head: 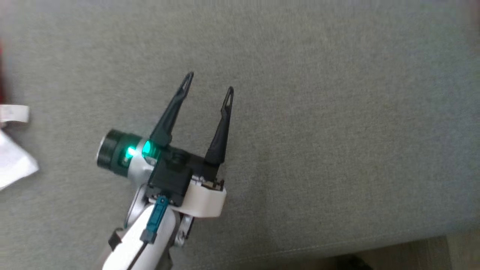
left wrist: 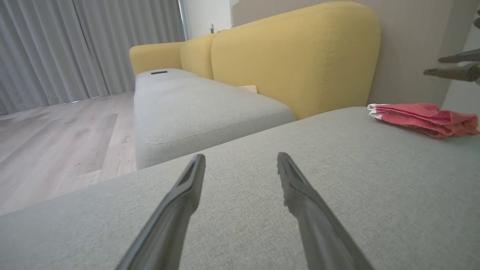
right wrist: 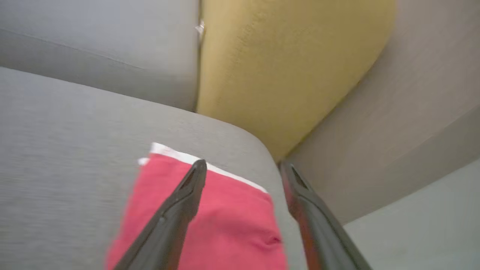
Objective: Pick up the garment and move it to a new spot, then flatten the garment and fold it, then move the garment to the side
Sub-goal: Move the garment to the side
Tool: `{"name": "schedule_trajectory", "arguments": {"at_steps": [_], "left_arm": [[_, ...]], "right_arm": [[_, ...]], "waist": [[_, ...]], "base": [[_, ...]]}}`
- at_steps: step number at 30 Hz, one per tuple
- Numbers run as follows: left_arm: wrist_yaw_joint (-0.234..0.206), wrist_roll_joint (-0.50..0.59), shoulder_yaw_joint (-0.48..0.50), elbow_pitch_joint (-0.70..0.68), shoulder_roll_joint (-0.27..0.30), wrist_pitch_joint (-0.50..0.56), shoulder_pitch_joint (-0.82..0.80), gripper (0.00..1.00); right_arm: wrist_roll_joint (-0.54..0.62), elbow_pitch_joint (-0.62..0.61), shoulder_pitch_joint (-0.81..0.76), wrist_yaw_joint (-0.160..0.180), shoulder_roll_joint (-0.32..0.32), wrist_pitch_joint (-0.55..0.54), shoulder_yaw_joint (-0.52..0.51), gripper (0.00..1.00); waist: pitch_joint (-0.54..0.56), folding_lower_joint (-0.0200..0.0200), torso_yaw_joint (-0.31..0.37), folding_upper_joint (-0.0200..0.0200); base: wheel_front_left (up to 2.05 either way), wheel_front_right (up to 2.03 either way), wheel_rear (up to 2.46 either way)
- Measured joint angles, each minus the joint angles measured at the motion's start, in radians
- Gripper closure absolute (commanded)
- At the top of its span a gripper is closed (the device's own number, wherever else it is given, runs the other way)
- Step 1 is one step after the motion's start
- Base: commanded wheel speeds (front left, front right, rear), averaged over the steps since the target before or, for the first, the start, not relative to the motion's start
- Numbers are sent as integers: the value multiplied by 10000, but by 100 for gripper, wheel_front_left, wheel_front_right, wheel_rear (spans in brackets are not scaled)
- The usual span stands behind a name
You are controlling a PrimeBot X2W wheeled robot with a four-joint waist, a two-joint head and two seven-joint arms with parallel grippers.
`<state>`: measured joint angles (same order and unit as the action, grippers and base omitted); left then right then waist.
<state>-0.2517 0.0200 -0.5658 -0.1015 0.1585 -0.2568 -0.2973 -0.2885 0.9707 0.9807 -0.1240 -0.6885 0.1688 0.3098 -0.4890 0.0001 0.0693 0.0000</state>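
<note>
Folded red fabric garment with a white edge (right wrist: 225,225) lies on the grey sofa cushion (right wrist: 56,150), right under the right hand (right wrist: 243,165), which is spread and empty. I'd guess it's parked aside for good. Well off from it, the left hand (head: 209,82) hangs open too.

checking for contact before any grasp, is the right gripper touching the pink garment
Apart. The left wrist view shows the right gripper hanging above the folded garment, with a strip of wall plainly visible between them.
</note>
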Motion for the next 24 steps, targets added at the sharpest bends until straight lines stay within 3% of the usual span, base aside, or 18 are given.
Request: {"name": "schedule_trajectory", "arguments": {"at_steps": [4, 7, 16, 24], "left_arm": [[-228, -320, 35, 336, 13, 0, 779, 0], [-360, -510, 113, 560, 29, 0, 1572, 0], [-539, -995, 798, 1028, 81, 0, 3048, 0], [-564, -1283, 1950, 1137, 13, 0, 4248, 0]], "right_arm": [[-86, -94, -1194, 0, 1549, 301, 58, 0], [-407, -259, -2195, 0, 2320, 510, 226, 0], [-1264, -1055, -4300, 0, 3800, 792, 736, 0], [-1032, -3749, -6398, 0, 4654, 805, -25, 0]], "waist": [[887, 0, -159, 0], [1662, -1, -294, 0], [3708, -1, -696, 1], [5202, -2, -964, 1]], "base": [[0, 0, 0], [0, 0, 0], [0, 0, 0], [0, 0, 0]]}}
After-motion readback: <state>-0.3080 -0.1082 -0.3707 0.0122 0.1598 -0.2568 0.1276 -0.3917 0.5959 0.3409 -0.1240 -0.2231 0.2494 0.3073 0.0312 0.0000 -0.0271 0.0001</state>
